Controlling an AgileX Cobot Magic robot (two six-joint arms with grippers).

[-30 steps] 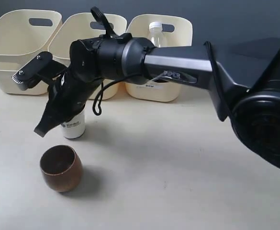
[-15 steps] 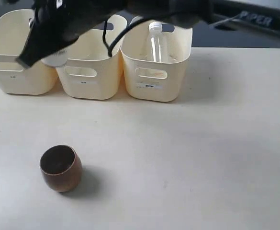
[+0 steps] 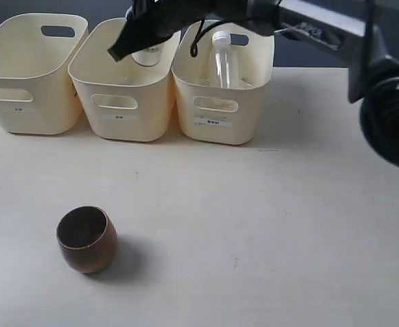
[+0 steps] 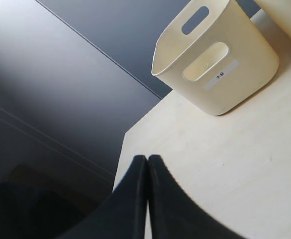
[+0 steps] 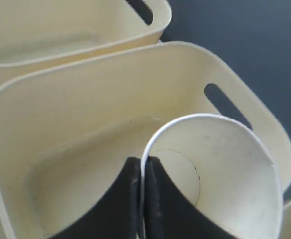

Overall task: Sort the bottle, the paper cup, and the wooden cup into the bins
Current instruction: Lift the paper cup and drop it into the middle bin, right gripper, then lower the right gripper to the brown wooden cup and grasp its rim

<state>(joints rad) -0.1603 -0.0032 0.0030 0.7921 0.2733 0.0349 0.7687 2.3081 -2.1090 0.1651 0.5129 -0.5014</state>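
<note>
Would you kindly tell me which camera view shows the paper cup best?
The right wrist view: the paper cup fills its lower right part, rim pinched by the right gripper. The exterior view shows only a sliver; the left wrist view, nothing.

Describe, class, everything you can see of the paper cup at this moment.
The paper cup is white, thin-walled and tapered, with a rolled rim and a faint round seam at its base. It is empty. The right gripper is shut on its rim, one finger inside and one outside. In the exterior view the cup hangs over the middle bin; whether it touches the bin cannot be told.
</note>
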